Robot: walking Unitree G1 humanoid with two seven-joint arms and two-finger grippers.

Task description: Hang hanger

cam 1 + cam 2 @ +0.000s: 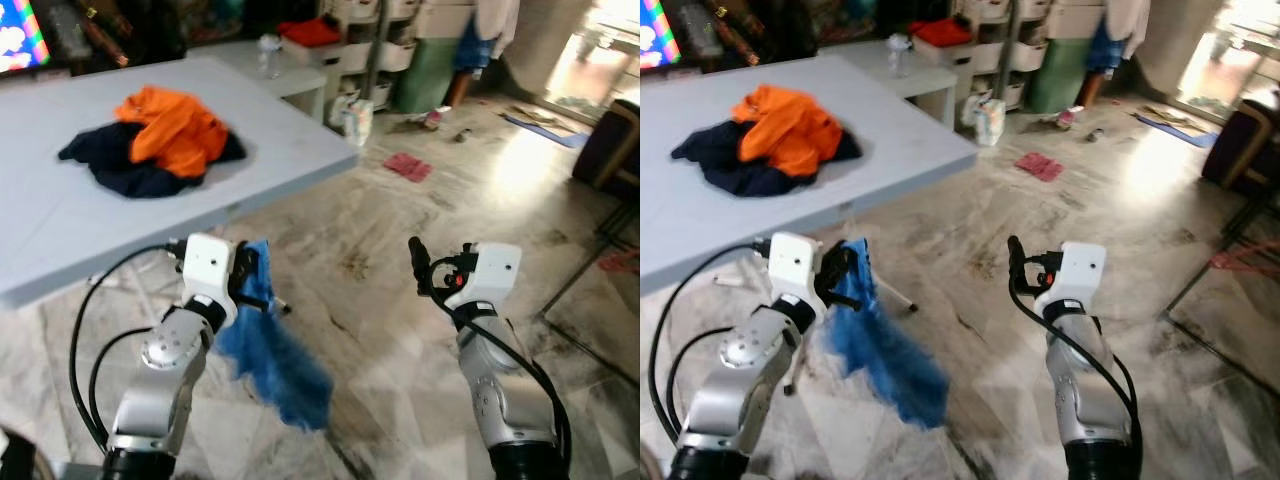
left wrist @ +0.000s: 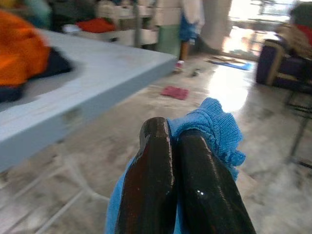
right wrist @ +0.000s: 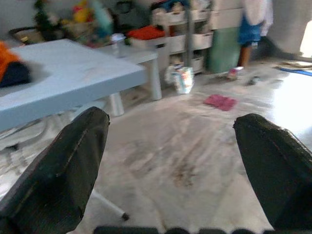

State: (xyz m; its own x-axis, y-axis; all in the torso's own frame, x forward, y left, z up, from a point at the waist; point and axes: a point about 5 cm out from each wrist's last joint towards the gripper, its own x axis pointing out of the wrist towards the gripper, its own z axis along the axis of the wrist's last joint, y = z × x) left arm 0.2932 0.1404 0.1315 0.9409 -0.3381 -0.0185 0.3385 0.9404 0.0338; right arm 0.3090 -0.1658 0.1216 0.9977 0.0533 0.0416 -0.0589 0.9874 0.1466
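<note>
My left gripper (image 1: 246, 276) is shut on a blue fuzzy cloth (image 1: 277, 366), which hangs down from the fingers over the marble floor, just off the front edge of the grey table (image 1: 60, 240). In the left wrist view the two black fingers (image 2: 151, 170) are pressed together with the blue cloth (image 2: 214, 122) bunched behind them. I cannot make out a hanger. My right gripper (image 1: 440, 265) is raised at the same height to the right, open and holding nothing; in the right wrist view its fingers (image 3: 63, 170) stand wide apart.
An orange garment (image 1: 170, 130) lies on a navy one (image 1: 110, 172) on the table. Beyond it are a low white table (image 1: 295, 75), white shelves (image 1: 375, 40), a bag (image 1: 358, 120) and a red rag (image 1: 408, 166) on the floor. A dark chair (image 1: 610, 140) stands far right.
</note>
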